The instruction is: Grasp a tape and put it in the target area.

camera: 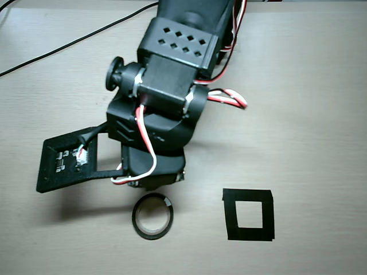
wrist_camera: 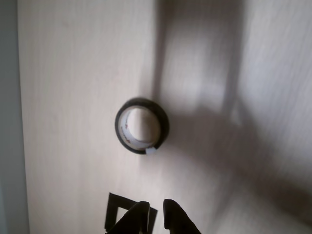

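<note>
The tape (wrist_camera: 166, 127) is a thin black ring with a pale inner rim and a small white mark. It lies flat on the tan table at the middle of the wrist view. In the overhead view the tape (camera: 135, 216) lies just below the arm's lower end. My gripper (wrist_camera: 156, 214) enters at the bottom edge of the wrist view, well short of the ring. Its jaws stand almost together and hold nothing. The target area (camera: 230, 215) is a black square outline to the right of the ring. In the wrist view the target area (wrist_camera: 112, 209) is partly hidden behind one finger. In the overhead view the arm hides the gripper.
A black rectangular frame with a circuit board (camera: 69, 163) juts out to the left of the arm. A black cable (camera: 57, 48) runs across the top left. The table's edge (wrist_camera: 22, 146) runs down the left of the wrist view. The arm's shadow falls to the right of the ring.
</note>
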Action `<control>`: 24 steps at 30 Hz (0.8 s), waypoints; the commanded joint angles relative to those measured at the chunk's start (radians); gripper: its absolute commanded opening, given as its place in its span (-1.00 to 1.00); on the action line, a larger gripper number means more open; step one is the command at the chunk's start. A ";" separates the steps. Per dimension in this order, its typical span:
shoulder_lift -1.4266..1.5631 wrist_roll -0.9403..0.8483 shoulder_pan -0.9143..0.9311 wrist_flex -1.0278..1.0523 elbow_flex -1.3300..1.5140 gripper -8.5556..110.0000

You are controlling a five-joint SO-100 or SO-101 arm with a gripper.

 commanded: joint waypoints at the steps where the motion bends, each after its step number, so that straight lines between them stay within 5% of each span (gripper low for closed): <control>1: 0.066 -0.028 0.017 -0.009 0.044 -0.82; 24: 0.095 -0.046 0.031 -0.011 0.083 -0.81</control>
